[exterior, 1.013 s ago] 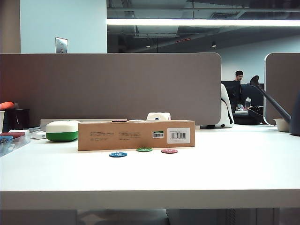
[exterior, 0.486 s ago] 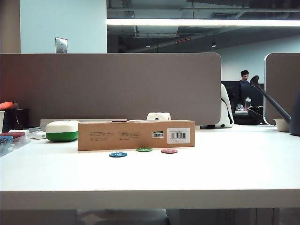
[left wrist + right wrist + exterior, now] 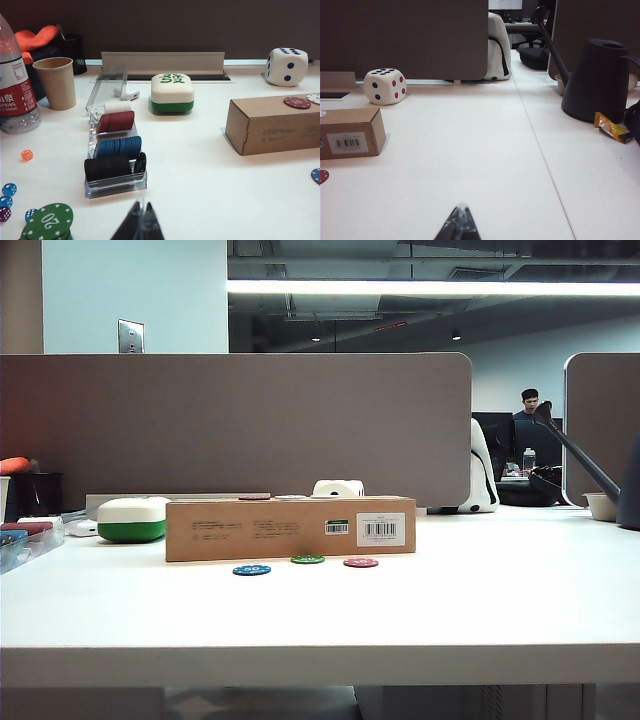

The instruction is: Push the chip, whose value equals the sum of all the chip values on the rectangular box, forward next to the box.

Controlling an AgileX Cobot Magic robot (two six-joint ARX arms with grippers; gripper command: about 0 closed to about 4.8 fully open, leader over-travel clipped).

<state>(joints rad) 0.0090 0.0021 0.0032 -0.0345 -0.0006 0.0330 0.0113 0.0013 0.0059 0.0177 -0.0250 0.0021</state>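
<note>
The box (image 3: pixel 290 528) lies lengthwise across the table, a red chip (image 3: pixel 296 102) resting on its top. Three chips sit in a row just before it: blue (image 3: pixel 251 569), green chip (image 3: pixel 307 559), red (image 3: pixel 361 562); the green seems nearest the box. Left gripper (image 3: pixel 138 229) and right gripper (image 3: pixel 459 226) hover back, tips closed and empty, open tabletop (image 3: pixel 470 165) between them and the chips

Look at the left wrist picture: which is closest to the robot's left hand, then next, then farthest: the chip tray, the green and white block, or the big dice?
From the left hand, low at the table's near edge:
1. Chip tray, just ahead of it, holding black, blue, red and white stacks.
2. Green and white block, farther back, past the tray.
3. Big dice, farthest, at the back beyond the rectangular box.
</note>
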